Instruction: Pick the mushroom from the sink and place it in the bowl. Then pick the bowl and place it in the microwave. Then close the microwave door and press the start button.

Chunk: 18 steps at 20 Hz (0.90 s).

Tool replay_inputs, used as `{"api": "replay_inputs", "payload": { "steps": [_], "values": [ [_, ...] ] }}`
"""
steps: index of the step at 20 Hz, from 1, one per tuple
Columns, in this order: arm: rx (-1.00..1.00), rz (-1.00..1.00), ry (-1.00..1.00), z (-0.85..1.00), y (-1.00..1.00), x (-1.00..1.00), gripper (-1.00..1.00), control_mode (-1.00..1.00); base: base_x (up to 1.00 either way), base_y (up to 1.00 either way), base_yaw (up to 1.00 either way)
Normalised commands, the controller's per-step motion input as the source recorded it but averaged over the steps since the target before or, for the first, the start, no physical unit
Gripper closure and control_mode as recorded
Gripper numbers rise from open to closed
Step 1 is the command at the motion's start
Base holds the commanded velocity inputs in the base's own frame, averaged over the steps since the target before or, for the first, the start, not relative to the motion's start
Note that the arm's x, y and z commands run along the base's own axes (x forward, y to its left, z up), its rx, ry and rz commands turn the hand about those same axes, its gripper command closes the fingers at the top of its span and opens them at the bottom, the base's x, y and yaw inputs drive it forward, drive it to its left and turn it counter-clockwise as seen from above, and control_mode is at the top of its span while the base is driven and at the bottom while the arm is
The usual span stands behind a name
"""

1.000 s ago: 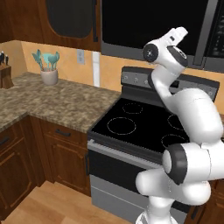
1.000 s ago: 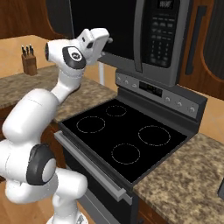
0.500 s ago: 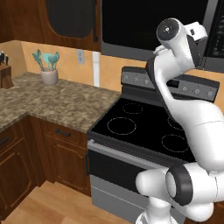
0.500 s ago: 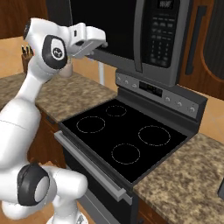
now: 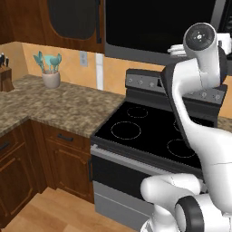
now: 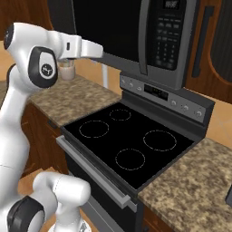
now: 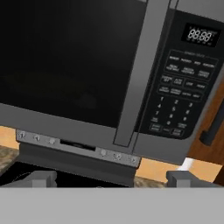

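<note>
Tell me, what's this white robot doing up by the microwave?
The white arm is raised in front of the microwave, above the black stove. Its end effector points at the microwave door, which is shut, and at the control panel on the right. The two fingertips stand apart with nothing between them. The end effector is not touching the buttons yet, so pressing start is probably what comes next.
</note>
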Motion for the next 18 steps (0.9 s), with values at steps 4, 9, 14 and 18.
{"api": "replay_inputs", "payload": {
  "steps": [4,9,14,18],
  "values": [
    [0.03,0.0,0.0,0.0,-0.09,-0.36,-1.0,-1.0,0.0,0.0,0.0],
    [0.01,0.0,-0.02,0.01,-0.16,-0.19,-1.0,-1.0,0.0,0.0,0.0],
    [0.01,0.0,0.0,0.0,-0.2,-0.06,-1.0,-1.0,0.0,0.0,0.0],
    [0.0,0.0,-0.01,0.0,-0.15,-0.05,-1.0,-1.0,0.0,0.0,0.0]
  ]
}}
